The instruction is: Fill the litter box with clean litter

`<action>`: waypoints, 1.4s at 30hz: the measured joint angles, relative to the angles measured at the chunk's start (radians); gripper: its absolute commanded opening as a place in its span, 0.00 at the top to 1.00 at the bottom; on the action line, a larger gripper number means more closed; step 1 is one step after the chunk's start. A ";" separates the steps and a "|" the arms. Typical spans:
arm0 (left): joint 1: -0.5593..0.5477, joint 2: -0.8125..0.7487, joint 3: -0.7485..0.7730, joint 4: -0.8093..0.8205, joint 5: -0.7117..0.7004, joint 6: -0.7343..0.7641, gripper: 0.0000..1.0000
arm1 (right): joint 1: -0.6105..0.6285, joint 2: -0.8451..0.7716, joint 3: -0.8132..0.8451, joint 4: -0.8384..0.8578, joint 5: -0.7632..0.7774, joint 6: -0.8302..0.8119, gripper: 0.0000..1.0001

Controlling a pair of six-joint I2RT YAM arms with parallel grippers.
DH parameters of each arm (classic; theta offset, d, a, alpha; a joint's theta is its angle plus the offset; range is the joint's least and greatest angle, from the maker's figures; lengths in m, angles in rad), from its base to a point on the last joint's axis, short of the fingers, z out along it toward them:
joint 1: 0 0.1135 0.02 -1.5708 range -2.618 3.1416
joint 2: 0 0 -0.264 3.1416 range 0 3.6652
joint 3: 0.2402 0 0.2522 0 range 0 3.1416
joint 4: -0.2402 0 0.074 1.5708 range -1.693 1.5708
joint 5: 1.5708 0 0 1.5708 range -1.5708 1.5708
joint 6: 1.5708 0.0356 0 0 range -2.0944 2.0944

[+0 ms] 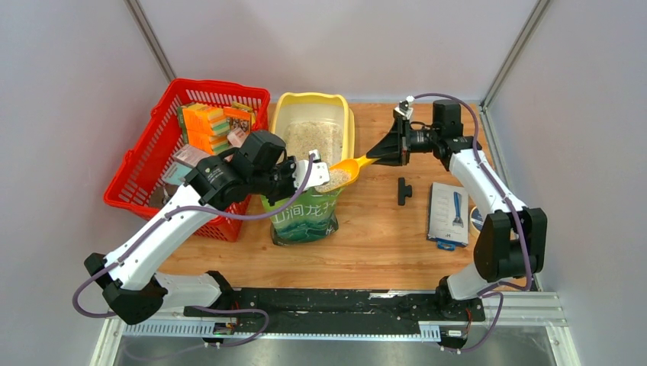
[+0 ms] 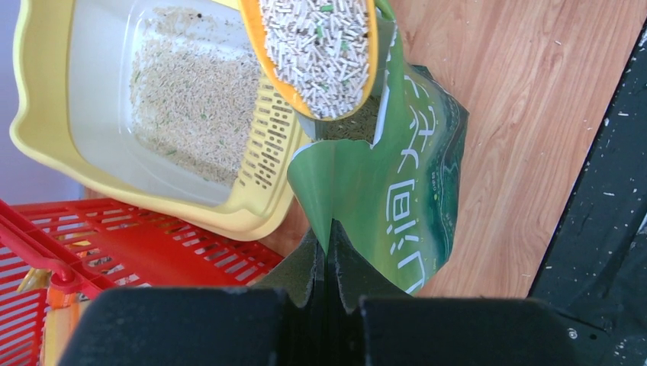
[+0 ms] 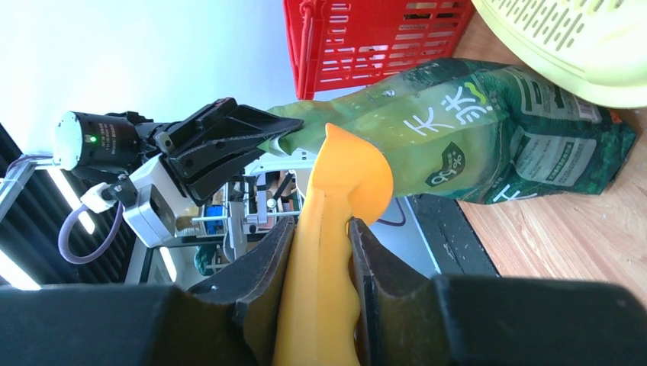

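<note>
The pale yellow litter box (image 1: 348, 122) lies at the table's back with beige granules of clean litter (image 1: 313, 139) on its floor; it also shows in the left wrist view (image 2: 46, 130). The green pouch (image 1: 305, 217) stands in front of it. My left gripper (image 1: 299, 169) is shut on the pouch's top edge (image 2: 336, 183). My right gripper (image 1: 381, 153) is shut on the handle of an orange scoop (image 3: 336, 229). The scoop's bowl (image 1: 339, 175) is full of white litter pellets (image 2: 324, 46) and hangs above the pouch mouth, beside the box's slotted lip (image 2: 267, 137).
A red mesh basket (image 1: 141, 171) with sponges and packets stands left of the litter box. A small black tool (image 1: 403, 191) and a flat packaged item (image 1: 449, 213) lie on the wooden table right of the pouch.
</note>
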 measured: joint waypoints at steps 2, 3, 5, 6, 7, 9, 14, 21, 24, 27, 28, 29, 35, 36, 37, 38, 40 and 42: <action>0.000 -0.002 -0.002 0.002 -0.002 0.000 1.00 | 0.000 0.014 0.015 0.021 -0.008 0.020 1.00; 0.000 -0.002 -0.003 0.002 -0.003 0.000 1.00 | 0.000 0.025 0.029 0.032 -0.011 0.029 1.00; 0.000 -0.004 -0.006 0.006 -0.005 0.000 1.00 | 0.000 0.047 0.054 0.046 -0.018 0.040 1.00; 0.000 -0.004 -0.006 0.007 -0.005 0.000 1.00 | 0.000 0.060 0.068 0.053 -0.021 0.043 1.00; 0.000 -0.004 -0.006 0.008 -0.005 0.000 1.00 | 0.000 0.072 0.079 0.060 -0.024 0.045 1.00; 0.000 -0.004 -0.006 0.009 -0.005 0.000 1.00 | 0.000 0.107 0.114 0.066 -0.029 0.051 1.00; 0.000 -0.004 -0.007 0.009 -0.013 0.001 1.00 | 0.000 0.239 0.232 0.095 -0.035 0.068 1.00; 0.000 -0.004 -0.006 0.006 -0.019 0.003 1.00 | -0.015 0.541 0.522 0.143 -0.008 0.080 1.00; 0.000 -0.004 -0.006 0.001 -0.019 0.008 1.00 | -0.024 0.671 0.669 0.149 0.047 0.066 1.00; 0.000 -0.006 -0.006 -0.005 -0.019 0.011 1.00 | -0.027 0.760 0.795 0.127 0.137 0.026 1.00; 0.000 -0.008 -0.006 -0.007 -0.019 0.010 1.00 | -0.027 0.779 0.830 0.110 0.171 0.000 1.00; 0.000 -0.009 -0.006 -0.010 -0.019 0.010 1.00 | -0.025 0.793 0.863 0.094 0.204 -0.029 1.00; -0.001 -0.012 -0.007 -0.015 -0.011 0.006 1.00 | 0.012 0.809 0.977 0.051 0.398 -0.182 1.00; -0.001 -0.012 -0.007 -0.016 -0.011 0.005 1.00 | 0.024 0.809 0.984 0.051 0.433 -0.206 1.00; -0.001 -0.012 -0.007 -0.015 -0.010 0.003 1.00 | 0.034 0.809 0.986 0.051 0.459 -0.222 1.00; -0.001 -0.012 -0.007 -0.015 -0.009 0.002 1.00 | 0.047 0.809 0.987 0.051 0.491 -0.243 1.00; -0.001 -0.012 -0.007 -0.015 -0.007 0.000 1.00 | 0.069 0.809 0.988 0.049 0.546 -0.279 1.00; -0.001 -0.012 -0.007 -0.015 -0.007 -0.001 1.00 | 0.090 0.809 0.993 0.045 0.587 -0.308 1.00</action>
